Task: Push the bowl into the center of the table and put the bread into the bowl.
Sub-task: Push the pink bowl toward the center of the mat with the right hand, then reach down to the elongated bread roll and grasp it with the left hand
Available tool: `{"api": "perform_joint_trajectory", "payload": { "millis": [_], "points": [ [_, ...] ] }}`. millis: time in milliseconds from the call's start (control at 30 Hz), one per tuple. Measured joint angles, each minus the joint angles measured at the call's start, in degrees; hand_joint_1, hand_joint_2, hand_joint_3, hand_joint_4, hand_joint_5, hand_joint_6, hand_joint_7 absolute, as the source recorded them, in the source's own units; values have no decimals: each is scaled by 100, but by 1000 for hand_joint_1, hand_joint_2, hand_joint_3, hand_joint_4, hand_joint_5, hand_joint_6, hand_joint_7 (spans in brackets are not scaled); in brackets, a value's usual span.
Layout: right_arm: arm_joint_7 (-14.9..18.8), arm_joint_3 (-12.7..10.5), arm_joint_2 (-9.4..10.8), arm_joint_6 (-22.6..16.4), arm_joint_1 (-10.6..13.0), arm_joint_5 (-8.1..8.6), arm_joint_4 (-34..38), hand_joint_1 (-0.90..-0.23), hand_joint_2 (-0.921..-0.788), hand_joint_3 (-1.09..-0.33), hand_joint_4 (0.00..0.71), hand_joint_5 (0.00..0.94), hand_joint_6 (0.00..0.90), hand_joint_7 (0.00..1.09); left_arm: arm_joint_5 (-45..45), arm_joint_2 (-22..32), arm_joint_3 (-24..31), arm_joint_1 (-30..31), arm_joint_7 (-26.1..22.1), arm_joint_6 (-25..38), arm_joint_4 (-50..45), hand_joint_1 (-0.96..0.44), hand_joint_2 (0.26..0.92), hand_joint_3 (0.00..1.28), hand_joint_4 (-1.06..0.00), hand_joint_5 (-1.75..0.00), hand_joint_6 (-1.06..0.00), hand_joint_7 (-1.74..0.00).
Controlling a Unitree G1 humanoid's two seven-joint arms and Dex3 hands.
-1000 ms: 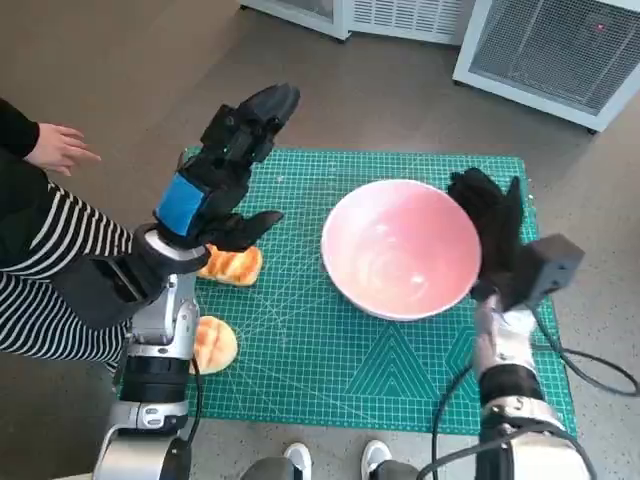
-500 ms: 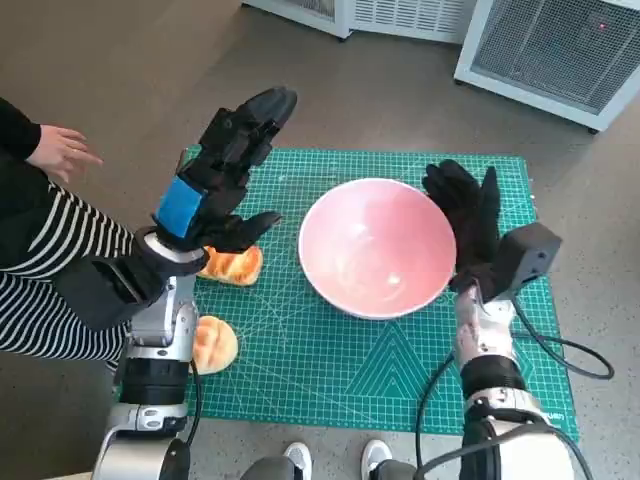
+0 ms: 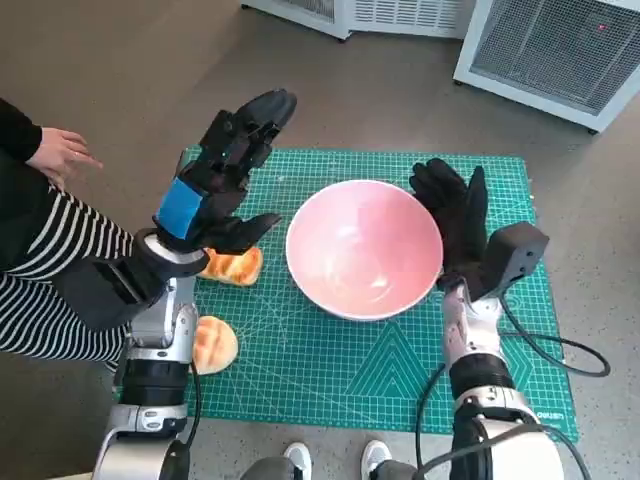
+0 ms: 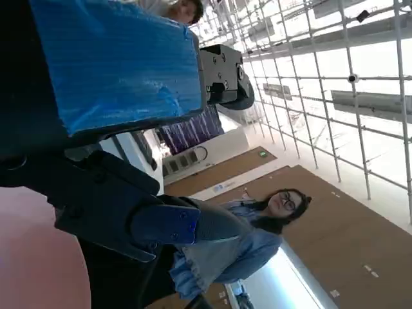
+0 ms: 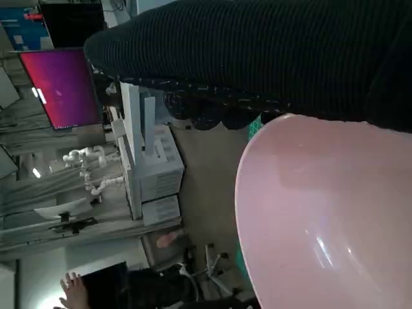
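Looking down from the head view, we see the pink bowl (image 3: 364,248) sitting on the green cutting mat (image 3: 330,370), about mid-mat and nearer its far edge. The right hand (image 3: 452,218) rests flat against the bowl's right rim, its gloved fingers spread and pointing away from the robot; it grips nothing. The right wrist view confirms the contact: the glove lies along the bowl (image 5: 328,219) rim as a dark band.

The left hand (image 3: 222,172) hovers raised above the mat's left part, well clear of the bowl, fingers extended and apart, thumb out to the side, holding nothing. In the left wrist view we note its blue-taped back (image 4: 116,64) and black fingers.

Two pieces of bread lie left of the bowl: one bread piece (image 3: 231,266) just under the left hand, the second bread piece (image 3: 213,345) nearer the robot at the mat's left edge, partly hidden by the forearm.

A person's hand (image 3: 60,152) shows at the far left, off the table
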Motion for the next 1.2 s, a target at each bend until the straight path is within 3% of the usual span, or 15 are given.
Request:
{"api": "perform_joint_trajectory", "payload": {
  "millis": [200, 433, 600, 900, 1200],
  "points": [
    [82, -13, -135, -28, -1, 11, -247, -687, -921, -737, 70, 1, 61, 298, 0, 1, 1, 23, 12, 20, -3, -712, 921, 313, -32, -122, 1, -478],
    [287, 21, -287, -293, 65, 26, -1049, -687, -921, -717, 74, 3, 63, 304, 2, -1, -7, 29, 29, 20, -4, -712, 921, 312, -37, -117, 1, -478],
    [511, 130, -397, -485, 277, 45, -1918, -694, -921, -697, 86, 7, 70, 320, 5, -7, -19, 28, 72, 20, -4, -712, 921, 315, -41, -113, 1, -484],
    [805, 483, -475, -449, 951, 55, -3789, -706, -921, -684, 99, 7, 63, 367, 3, -49, -137, 6, 97, 53, -7, -708, 921, 320, -42, -108, 1, -488],
    [935, 796, -665, -323, 1284, 41, -4951, -715, -921, -700, 106, 4, 18, 485, -21, -122, -189, -101, 95, 196, -135, -693, 921, 330, -39, -109, 1, -500]
  ]
}}
